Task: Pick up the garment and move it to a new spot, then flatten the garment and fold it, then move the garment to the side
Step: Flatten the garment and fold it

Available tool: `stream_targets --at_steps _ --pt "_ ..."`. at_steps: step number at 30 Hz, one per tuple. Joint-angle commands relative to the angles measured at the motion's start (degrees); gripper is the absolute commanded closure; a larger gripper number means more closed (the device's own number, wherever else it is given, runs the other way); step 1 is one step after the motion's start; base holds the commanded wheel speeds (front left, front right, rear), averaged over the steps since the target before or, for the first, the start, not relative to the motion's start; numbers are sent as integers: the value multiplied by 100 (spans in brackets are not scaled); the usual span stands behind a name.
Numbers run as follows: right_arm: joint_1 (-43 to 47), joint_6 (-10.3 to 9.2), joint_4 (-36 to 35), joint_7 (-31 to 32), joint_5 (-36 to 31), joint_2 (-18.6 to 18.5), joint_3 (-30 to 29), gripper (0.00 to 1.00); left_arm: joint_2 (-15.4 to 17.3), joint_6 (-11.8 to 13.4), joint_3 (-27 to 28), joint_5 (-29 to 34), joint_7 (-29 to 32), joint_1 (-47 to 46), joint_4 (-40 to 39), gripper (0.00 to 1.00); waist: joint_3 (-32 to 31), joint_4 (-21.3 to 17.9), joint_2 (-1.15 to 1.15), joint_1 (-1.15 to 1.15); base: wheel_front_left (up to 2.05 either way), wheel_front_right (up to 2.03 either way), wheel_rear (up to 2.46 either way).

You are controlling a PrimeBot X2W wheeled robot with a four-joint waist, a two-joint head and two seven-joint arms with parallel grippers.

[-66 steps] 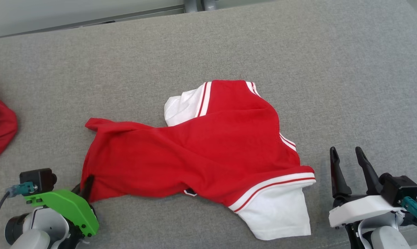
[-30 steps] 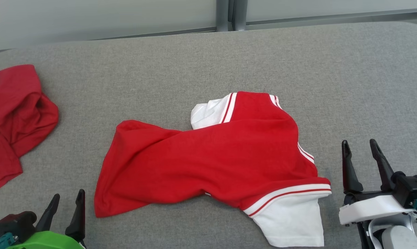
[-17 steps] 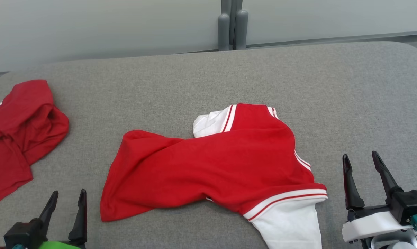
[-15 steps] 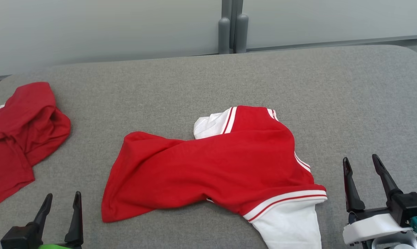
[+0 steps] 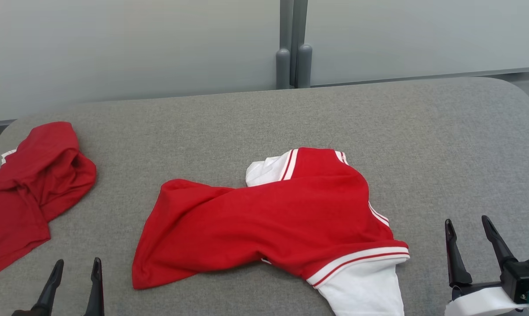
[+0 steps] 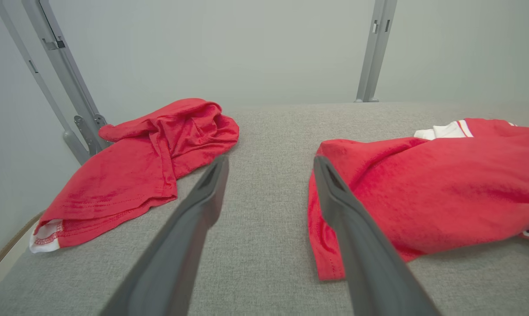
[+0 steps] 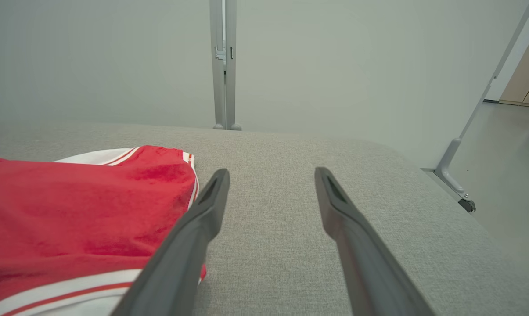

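The crumpled red sports garment with white side panels and red-and-white striped trim [image 5: 268, 224] lies bunched in the middle of the grey fabric-covered table [image 5: 422, 140], toward its near edge. The left gripper [image 5: 78, 263] is near the garment's red left corner, fingers spread and empty. The right gripper [image 5: 466, 220] is just beside the white panel, likewise spread, holding nothing. A second rumpled red cloth [image 5: 31, 188] lies well apart at the table's left end.

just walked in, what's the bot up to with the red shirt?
Nothing is held. The garment lies crumpled on the grey table, not yet folded. The left end effector and right end effector stand open beside its two ends, touching nothing. A second red garment lies further left.
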Motion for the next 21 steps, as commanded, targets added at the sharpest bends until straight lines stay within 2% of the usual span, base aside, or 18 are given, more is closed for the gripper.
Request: stream_targets --at_steps 1,6,21 --pt "83 0 29 -18 -32 -17 -11 0 -26 -61 27 71 0 62 35 0 -10 -2 36 0 0 0 0" --pt "113 0 99 -18 -46 -29 -33 0 -83 -160 -4 134 0 -50 93 0 -37 -17 36 0 0 0 0" --pt "77 0 170 -18 14 2 57 0 52 -170 -242 58 -1 24 87 0 -82 -82 36 0 0 0 0"
